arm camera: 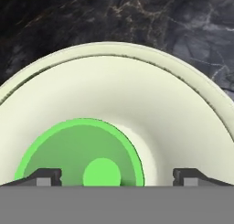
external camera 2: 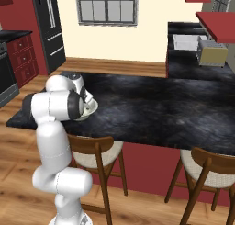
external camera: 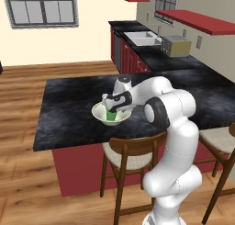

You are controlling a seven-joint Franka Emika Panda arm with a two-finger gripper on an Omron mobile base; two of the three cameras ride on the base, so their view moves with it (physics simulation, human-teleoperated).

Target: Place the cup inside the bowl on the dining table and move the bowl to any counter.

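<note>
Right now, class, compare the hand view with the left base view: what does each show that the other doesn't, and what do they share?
Hand view alone: looking straight down into the cup, its round base visible, and the jaws standing wide apart, only the right tip outside the cup's rim.

Left base view alone: the robot's arm, wooden chairs, the counter with a sink and toaster, and a window.

Shared: the green cup sitting inside the bowl on the dining table.

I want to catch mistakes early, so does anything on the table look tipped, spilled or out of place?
Nothing stands out. The cup stands upright inside the bowl on the dining table, with no spill or damage visible.
</note>
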